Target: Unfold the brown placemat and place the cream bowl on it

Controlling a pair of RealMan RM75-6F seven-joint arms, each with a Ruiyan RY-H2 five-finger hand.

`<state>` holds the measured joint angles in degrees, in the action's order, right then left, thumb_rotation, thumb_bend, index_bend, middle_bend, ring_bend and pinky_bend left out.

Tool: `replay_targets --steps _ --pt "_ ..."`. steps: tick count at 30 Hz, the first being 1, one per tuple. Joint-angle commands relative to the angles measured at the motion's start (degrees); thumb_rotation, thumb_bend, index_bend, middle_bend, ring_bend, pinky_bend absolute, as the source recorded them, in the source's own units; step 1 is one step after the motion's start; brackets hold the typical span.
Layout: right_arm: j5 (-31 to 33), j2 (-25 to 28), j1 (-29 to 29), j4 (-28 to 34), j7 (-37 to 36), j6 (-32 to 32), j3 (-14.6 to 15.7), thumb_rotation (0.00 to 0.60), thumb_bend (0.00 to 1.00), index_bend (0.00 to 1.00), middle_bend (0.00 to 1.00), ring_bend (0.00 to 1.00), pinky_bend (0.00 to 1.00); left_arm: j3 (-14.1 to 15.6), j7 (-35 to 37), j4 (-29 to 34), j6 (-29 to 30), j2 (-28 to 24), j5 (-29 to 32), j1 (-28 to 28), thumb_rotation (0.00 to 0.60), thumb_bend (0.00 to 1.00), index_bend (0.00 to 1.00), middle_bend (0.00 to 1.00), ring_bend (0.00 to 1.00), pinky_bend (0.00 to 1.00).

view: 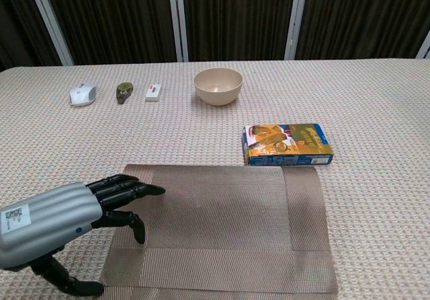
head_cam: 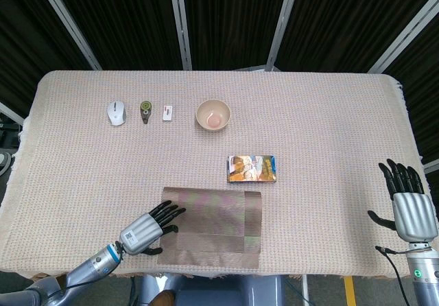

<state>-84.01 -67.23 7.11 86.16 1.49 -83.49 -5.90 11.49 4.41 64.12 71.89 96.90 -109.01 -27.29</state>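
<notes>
1. The brown placemat (view: 222, 229) lies at the near edge of the table (head_cam: 329, 148), in front of me, a little to the left of the middle. It has a woven border strip along its right side.
2. My left hand (view: 64, 219) is over the left edge of the placemat. The fingers (view: 131, 191) are stretched out and a little apart, pointing across the mat, and they hold nothing.
3. The cream bowl (view: 218, 86) stands upright farther back on the table, well apart from the placemat.
4. A colourful box (view: 287, 144) lies flat just behind the right back corner of the placemat.
5. My right hand (head_cam: 410, 206) is at the far right near the table edge, fingers spread upward, holding nothing.
6. A white mouse (head_cam: 116, 112), a small green thing (head_cam: 145, 110) and a small white thing (head_cam: 167, 112) lie in a row to the left of the bowl.
</notes>
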Motion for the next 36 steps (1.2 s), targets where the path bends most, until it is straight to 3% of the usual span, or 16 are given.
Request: replay_targets --steps 1,7,16,36 --pt "0.01 0.00 0.01 0.02 0.01 0.01 0.00 0.600 0.00 0.00 0.00 0.00 0.00 0.09 0.05 -0.07 -0.12 0.07 0.16 -0.09 0.600 0.06 0.35 0.00 0.00 0.00" --pt "0.04 0.07 0.03 0.05 -0.14 0.11 0.05 0.600 0.00 0.00 0.00 0.00 0.00 0.50 0.12 -0.08 -0.66 0.35 0.72 -0.35 0.600 0.22 0.36 0.00 0.00 0.00" --pt "0.14 0.32 0.10 0.19 -0.68 0.40 0.10 0.600 0.00 0.00 0.00 0.00 0.00 0.83 0.14 -0.40 -0.79 0.72 1.27 -0.57 0.600 0.38 0.39 0.00 0.00 0.00" --pt "0.23 0.62 0.18 0.45 -1.47 0.65 0.13 0.600 0.00 0.00 0.00 0.00 0.00 0.81 0.69 -1.00 -0.98 1.18 2.99 -0.65 0.600 0.44 0.49 0.00 0.00 0.00"
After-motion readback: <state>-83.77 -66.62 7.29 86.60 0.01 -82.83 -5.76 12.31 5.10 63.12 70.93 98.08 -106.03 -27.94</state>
